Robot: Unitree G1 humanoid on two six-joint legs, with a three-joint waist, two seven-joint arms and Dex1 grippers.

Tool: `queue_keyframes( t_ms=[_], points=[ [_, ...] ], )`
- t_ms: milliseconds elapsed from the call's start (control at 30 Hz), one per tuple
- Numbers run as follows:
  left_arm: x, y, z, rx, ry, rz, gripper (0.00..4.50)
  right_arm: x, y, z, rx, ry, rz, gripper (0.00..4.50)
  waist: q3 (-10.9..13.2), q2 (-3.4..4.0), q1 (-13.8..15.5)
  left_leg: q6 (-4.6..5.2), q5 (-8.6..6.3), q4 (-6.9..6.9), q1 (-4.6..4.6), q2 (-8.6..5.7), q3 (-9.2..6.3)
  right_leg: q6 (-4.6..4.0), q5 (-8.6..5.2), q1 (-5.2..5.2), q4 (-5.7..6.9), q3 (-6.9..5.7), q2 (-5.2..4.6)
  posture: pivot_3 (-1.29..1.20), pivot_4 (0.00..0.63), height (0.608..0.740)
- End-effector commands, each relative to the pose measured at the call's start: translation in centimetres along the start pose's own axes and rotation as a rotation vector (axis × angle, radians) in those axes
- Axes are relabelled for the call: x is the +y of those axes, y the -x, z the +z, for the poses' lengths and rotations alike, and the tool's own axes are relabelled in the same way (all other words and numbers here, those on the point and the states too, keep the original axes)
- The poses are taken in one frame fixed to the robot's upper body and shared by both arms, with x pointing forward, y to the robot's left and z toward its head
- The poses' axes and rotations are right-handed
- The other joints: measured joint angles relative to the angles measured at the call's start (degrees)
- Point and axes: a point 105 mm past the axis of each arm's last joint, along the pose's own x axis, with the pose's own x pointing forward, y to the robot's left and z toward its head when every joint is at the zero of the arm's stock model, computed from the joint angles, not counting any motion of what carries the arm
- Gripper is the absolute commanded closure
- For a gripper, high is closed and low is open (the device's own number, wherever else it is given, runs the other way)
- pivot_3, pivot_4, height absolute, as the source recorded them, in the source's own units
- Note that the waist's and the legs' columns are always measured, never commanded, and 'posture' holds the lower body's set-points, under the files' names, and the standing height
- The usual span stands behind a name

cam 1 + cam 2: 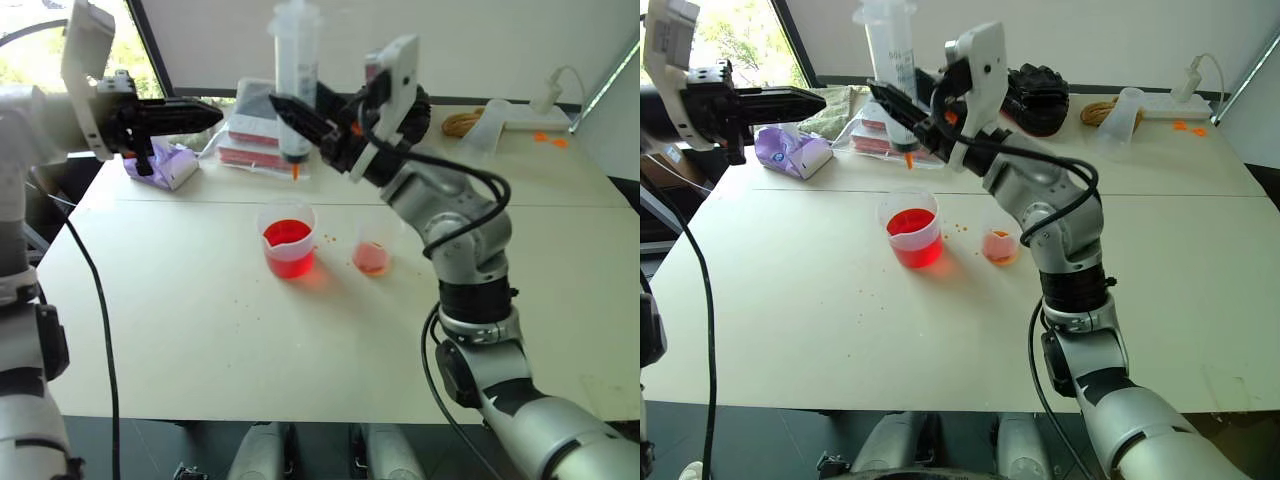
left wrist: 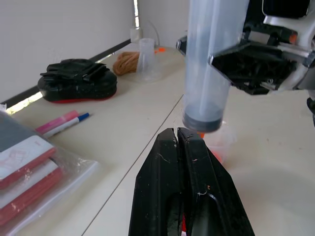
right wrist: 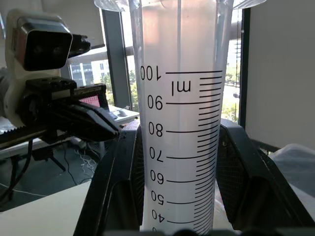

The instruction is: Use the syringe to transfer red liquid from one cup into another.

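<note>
The right gripper was clamped round the syringe, held upright above the table, tip down over the big cup of red liquid. The left gripper hung apart to the side, fingers all but together, holding nothing. To draw well, the tip would need lowering straight into the red, barrel kept vertical. Barrel: clear, smooth, printed scale. Small cup stood beside, pale pink at its base

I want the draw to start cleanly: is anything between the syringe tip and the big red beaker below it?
Nothing visible. The syringe, upright in the right gripper, hangs tip-down above the beaker with open air between.
</note>
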Motion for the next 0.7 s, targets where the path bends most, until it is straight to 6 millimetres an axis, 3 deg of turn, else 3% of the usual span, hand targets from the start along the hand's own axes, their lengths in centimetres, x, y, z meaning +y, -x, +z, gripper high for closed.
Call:
queue_keyframes(
  t_ms=[33, 167, 367, 700],
  points=[
    [-0.6, 0.9, 2.2, -0.036, -0.077, 0.019, 3.2, 1.6, -0.2, 0.5, -0.054, 0.042, 0.055, 3.12, 0.0, 0.0, -0.1, 0.0, 0.0, 0.0, 0.0, 0.0, -0.01, 0.0, 0.0, 0.0, 0.0, 0.0, 0.01, 0.0, 0.15, 0.74],
    [-1.0, 0.4, 2.0, -0.042, -0.076, 0.005, 1.86, 2.0, -0.4, -1.3, -0.043, 0.027, 0.055, 3.12, 0.0, 0.0, -0.2, -0.03, 0.02, 0.0, 0.01, 0.01, -0.01, 0.0, 0.0, -0.01, 0.0, 0.0, 0.01, 0.0, 0.15, 0.74],
    [-1.0, -0.5, 1.5, -0.057, -0.061, 0.002, 1.86, 2.2, -0.4, -3.0, -0.036, 0.017, 0.05, 3.12, 0.0, -0.01, -0.1, -0.08, 0.04, 0.0, 0.03, 0.01, 0.0, 0.0, 0.0, 0.0, 0.03, 0.02, 0.03, 0.0, 0.15, 0.74],
    [0.1, -1.9, -0.5, -0.024, -0.048, 0.015, 1.86, 1.8, 0.0, -7.6, 0.008, 0.04, -0.015, 3.12, 0.0, -0.02, -0.2, -0.14, 0.08, 0.0, 0.05, 0.02, 0.0, 0.0, 0.0, 0.0, 0.04, 0.08, 0.18, 0.0, 0.15, 0.74]
  ],
)
